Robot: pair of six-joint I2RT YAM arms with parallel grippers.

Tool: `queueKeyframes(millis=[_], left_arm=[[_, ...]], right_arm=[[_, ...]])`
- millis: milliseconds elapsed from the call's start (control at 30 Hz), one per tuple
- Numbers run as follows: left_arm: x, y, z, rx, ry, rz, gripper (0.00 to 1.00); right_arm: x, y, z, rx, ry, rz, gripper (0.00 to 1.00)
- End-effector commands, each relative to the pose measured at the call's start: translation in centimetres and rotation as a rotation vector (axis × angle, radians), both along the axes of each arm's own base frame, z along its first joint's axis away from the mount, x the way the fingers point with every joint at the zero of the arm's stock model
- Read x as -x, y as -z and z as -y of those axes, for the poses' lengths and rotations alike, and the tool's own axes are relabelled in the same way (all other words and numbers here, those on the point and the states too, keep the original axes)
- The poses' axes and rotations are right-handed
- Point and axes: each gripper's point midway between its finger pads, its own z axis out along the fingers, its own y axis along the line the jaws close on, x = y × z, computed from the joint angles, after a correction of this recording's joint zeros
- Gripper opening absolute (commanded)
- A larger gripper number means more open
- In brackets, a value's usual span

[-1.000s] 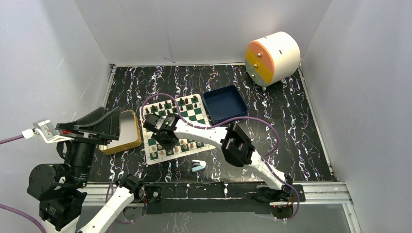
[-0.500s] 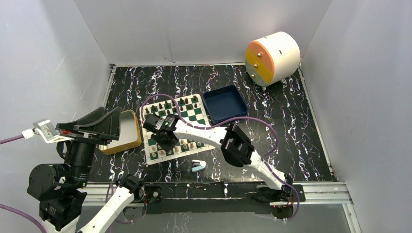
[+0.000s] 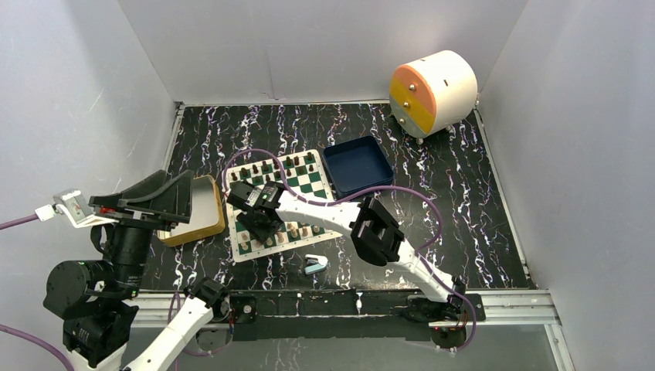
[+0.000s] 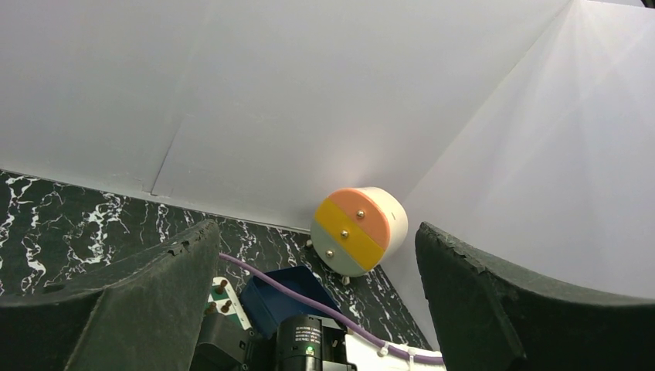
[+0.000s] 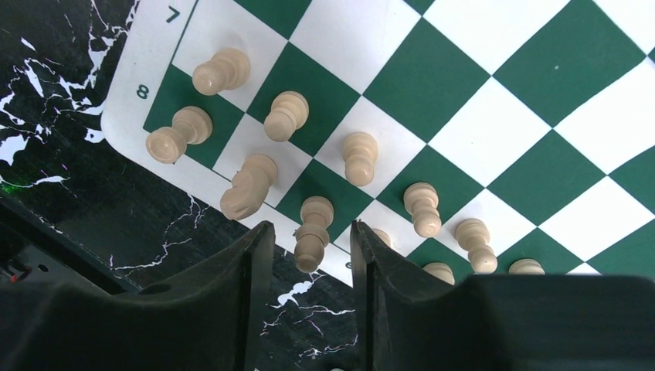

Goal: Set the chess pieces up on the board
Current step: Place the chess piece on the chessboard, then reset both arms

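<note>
Black, white-veined tabletop (image 3: pixel 463 193) under plain white walls. Left of centre, lying flat: the board (image 3: pixel 309 185), green and white, with a dark blue tray (image 3: pixel 357 166) just beside its far-right corner. Lined up along the far edge, dark chess pieces (image 3: pixel 255 168); along the near rows, the light ones.

Reaching across from the right base and down over the near-left part of the board: right gripper (image 3: pixel 259 224). From its wrist view, jaws parted around one light piece (image 5: pixel 311 232) on the board's edge row, a clear gap on either side, gripping nothing. On neighbouring squares, more light pieces, a knight (image 5: pixel 247 185) among them.

Over on the left, raised above the table and off the board: left gripper (image 3: pixel 184 197), spread wide, nothing between its fingers (image 4: pixel 116 309). Beneath it, a tan-edged open box just beside the board's left edge.

Back right against the wall, a white drum (image 3: pixel 436 89) with an orange and yellow face. Up front, just off the board's near edge, a small light-blue stapler-like thing (image 3: pixel 314 264).
</note>
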Motion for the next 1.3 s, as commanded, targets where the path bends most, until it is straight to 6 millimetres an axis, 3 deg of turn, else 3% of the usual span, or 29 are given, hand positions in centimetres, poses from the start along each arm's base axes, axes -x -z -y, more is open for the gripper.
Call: queueKeyframes(millis=[0,333,433,467,667,867,1033,1267], left_arm=[[-0.3,0.0,0.2,-0.018,-0.002,0.007,0.95],[-1.6,2.0,0.7,-0.052,-0.007,-0.068,0.95],[-2.1,2.6,1.2,-0.085,0.004,-0.104,0.95],[-2.2,2.9,1.5,-0.116,0.013,-0.112,0.95],[-3.5,5.5,3.0,-0.321,0.061,-0.247,0.96],[-4.9,8.2,5.3,-0.362,0.151,-0.341,0.95],[-6.1,12.7,7.2,-0.305,0.211,-0.472,0.95],[-6.2,17.9,9.9,-0.326,0.348,-0.603,0.95]], right_arm=[[-0.5,-5.0,-2.1,-0.14,-0.001,0.05,0.52],[-2.5,-13.3,-1.4,-0.306,0.069,0.174,0.64],[-3.4,-16.0,-0.3,-0.351,0.099,0.212,0.81],[-3.7,-16.3,0.4,-0.353,0.11,0.221,0.95],[-5.1,-20.1,5.5,-0.424,0.212,0.314,0.99],[-3.9,-22.7,11.5,-0.596,0.359,0.338,0.99],[-3.1,-22.1,17.6,-0.664,0.572,0.352,0.99],[-2.0,-22.3,23.0,-0.67,0.66,0.388,0.99]])
